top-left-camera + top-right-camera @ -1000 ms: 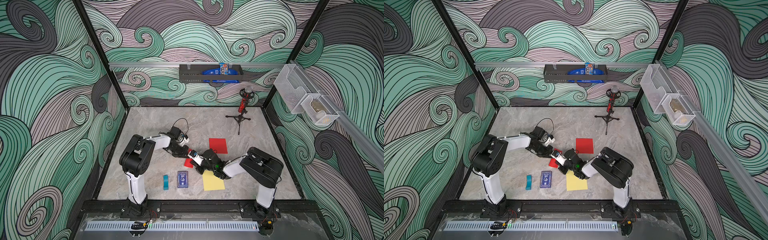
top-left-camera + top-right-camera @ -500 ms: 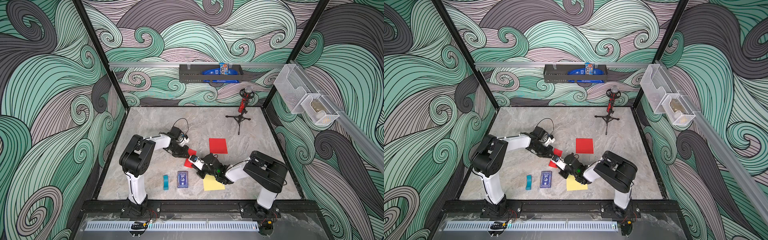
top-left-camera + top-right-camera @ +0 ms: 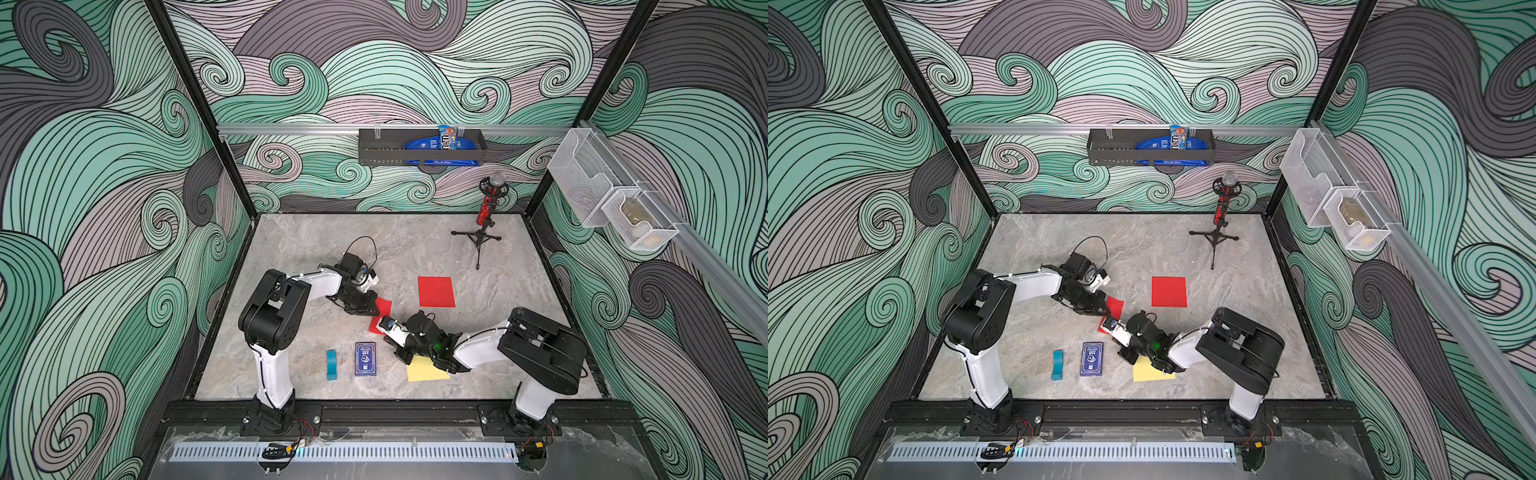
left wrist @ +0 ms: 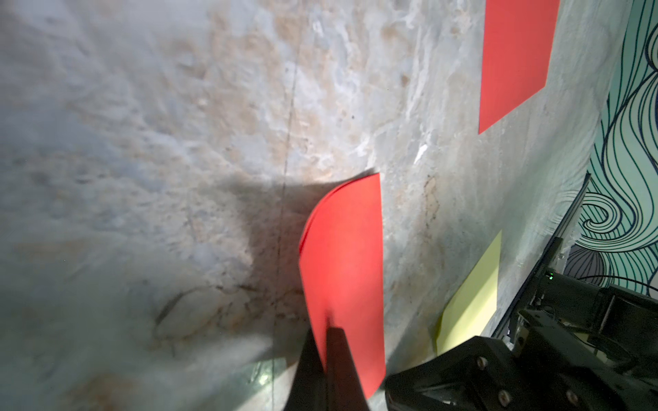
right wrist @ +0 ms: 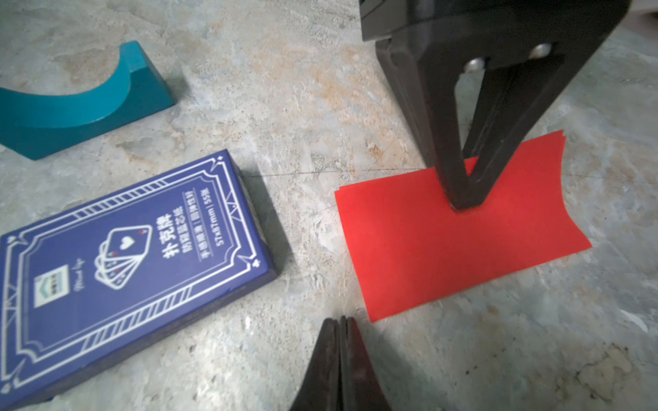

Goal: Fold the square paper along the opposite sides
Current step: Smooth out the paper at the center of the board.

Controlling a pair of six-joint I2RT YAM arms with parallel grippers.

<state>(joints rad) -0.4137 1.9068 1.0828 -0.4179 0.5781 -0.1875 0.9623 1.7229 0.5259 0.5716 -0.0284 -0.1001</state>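
**Left pincer (image 5: 464, 201) clenched, tips pressed on the folded red paper (image 5: 445, 256)**

Both black, wedge-shaped fingers of the left pincer meet in a point and stand on the red paper near its middle. The paper is thin and matte, doubled over into a rectangle. Two layers show at one short edge, and that end curls up while the rest lies flat. It sits mid-table (image 3: 311, 249), on a grey stone-patterned surface with tan blotches, between the two arms. In both top views the right arm's wrist covers part of it.

The right pincer (image 5: 341, 331) is also clenched and holds nothing, its tips just beside a corner of the paper and clear of it. Close by lies a glossy dark-blue playing-card box (image 5: 124, 263) with white line art. Past it sits a teal block (image 5: 71, 103) with a curved hollow. A flat red square sheet (image 3: 436, 291) lies apart toward the back. A pale yellow sheet (image 3: 424, 372) lies partly under the right arm. A microphone on a tripod (image 3: 484, 210) stands near the back right corner.
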